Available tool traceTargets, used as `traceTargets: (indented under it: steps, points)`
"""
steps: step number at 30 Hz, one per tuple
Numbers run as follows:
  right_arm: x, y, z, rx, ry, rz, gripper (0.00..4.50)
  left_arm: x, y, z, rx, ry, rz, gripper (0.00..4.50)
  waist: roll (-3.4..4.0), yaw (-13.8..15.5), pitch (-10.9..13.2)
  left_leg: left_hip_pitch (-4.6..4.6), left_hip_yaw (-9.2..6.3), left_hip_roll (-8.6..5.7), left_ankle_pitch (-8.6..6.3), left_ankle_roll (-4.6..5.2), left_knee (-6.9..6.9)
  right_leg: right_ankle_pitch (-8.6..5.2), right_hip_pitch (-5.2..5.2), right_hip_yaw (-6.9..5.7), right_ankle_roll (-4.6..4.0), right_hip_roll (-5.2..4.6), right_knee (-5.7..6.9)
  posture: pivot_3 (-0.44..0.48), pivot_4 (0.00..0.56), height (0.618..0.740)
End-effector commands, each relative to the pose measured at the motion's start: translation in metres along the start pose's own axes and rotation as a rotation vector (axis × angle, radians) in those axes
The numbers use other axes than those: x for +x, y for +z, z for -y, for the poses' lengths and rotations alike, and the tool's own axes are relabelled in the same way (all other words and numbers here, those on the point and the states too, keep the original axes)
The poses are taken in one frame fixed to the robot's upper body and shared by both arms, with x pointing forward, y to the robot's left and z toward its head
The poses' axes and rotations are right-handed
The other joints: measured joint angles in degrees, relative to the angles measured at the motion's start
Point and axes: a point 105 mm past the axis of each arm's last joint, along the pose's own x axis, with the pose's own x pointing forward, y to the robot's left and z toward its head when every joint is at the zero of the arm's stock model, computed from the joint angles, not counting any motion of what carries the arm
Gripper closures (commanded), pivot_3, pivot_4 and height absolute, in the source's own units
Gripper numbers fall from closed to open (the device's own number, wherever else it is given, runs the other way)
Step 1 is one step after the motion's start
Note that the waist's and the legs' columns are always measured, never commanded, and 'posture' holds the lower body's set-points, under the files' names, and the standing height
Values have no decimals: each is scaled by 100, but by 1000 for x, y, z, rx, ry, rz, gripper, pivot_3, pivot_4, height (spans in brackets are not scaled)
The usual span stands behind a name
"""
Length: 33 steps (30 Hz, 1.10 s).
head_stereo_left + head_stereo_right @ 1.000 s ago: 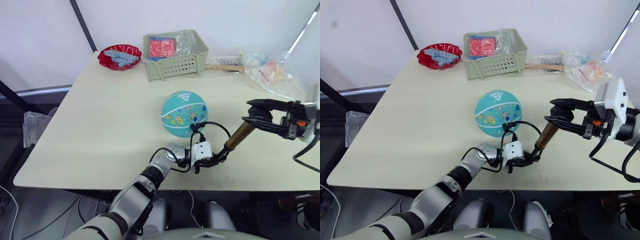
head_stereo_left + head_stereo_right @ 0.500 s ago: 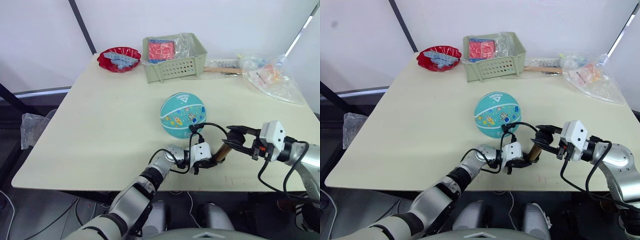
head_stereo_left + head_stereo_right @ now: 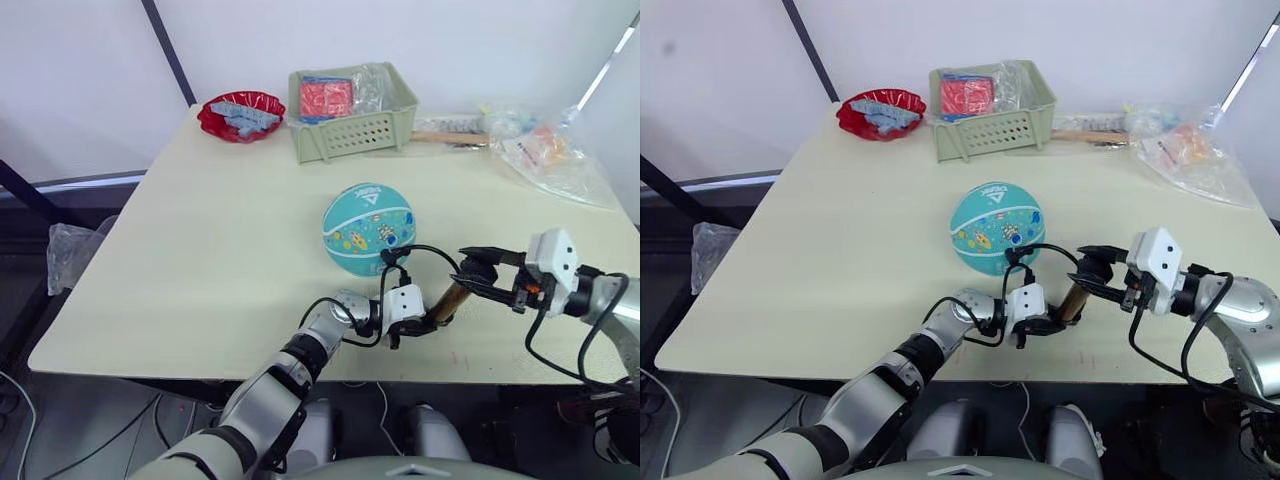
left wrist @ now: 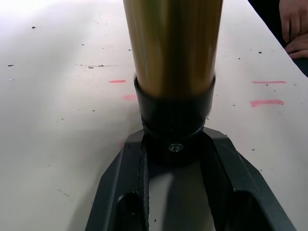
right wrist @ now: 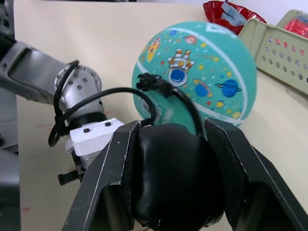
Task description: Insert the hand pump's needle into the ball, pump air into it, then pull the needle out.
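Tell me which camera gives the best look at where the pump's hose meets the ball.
The right wrist view: the black fitting sits against the ball, large and unobstructed, with the hose curving back to the handle. The eye views show the same joint far smaller. The left wrist view shows the gold barrel and foot end.

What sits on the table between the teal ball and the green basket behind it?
Nothing: in the left eye view the stretch of table between the ball and the basket is bare tabletop.

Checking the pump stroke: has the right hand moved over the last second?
Yes. The right hand has pushed the hand pump handle down toward the table, nearer the left hand; the ball stayed put.
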Motion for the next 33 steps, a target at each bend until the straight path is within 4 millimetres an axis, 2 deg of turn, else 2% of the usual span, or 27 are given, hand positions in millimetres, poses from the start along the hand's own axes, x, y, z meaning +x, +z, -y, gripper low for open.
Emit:
traceTargets:
  steps: [1, 3, 5, 12, 19, 25, 30, 33]
  points:
    - [-17, 42, 13, -59, -29, 83, 2920, -15, -65, 26, -139, -39, -227, 3415, 2, 1, 9, -4, 0, 0, 0, 1, 0, 0, -3, -1, 0, -1, -1, 0, 150, 738]
    - [-22, 56, 17, -62, -32, 109, 2920, -15, -65, 26, -138, -40, -228, 3415, -3, 0, 26, -7, 0, -1, 0, 1, 0, 0, -5, 0, 0, -2, -2, 0, 150, 738]
    - [-24, 62, 19, -64, -32, 116, 2920, -15, -65, 26, -137, -41, -229, 3415, -8, 0, 32, -8, 0, -2, 0, 0, 0, 1, -5, -1, 0, -4, -2, 0, 150, 738]
    - [-44, 115, 35, -151, -73, 173, 2920, -15, -66, 28, -133, -49, -232, 3415, 16, -7, 58, -9, 3, -3, -1, -1, 0, 1, -6, -3, 1, -10, 0, 0, 150, 738]
    - [-54, 141, 43, -209, -111, 187, 2920, -15, -67, 29, -131, -52, -233, 3415, 13, -14, 63, -12, 5, -3, -1, -2, 0, 1, -8, -5, 1, -15, 0, 0, 150, 738]
    - [-52, 136, 42, -189, -103, 165, 2920, -15, -66, 29, -130, -53, -231, 3415, 20, -13, 59, -66, 7, -3, 5, 8, 11, 3, -52, -12, 0, -21, 5, 0, 150, 738]
    - [-39, 105, 35, -119, -87, 87, 2920, -14, -66, 29, -131, -52, -229, 3415, 10, -17, 52, -71, 7, -2, 5, 8, 19, 3, -54, -12, -1, -22, 5, 0, 150, 738]
    - [-31, 81, 24, -52, -58, 53, 2920, -14, -66, 29, -132, -50, -228, 3415, -7, -20, 31, -70, 3, -1, 5, 7, 18, 3, -53, -15, -1, -21, 5, 0, 150, 738]
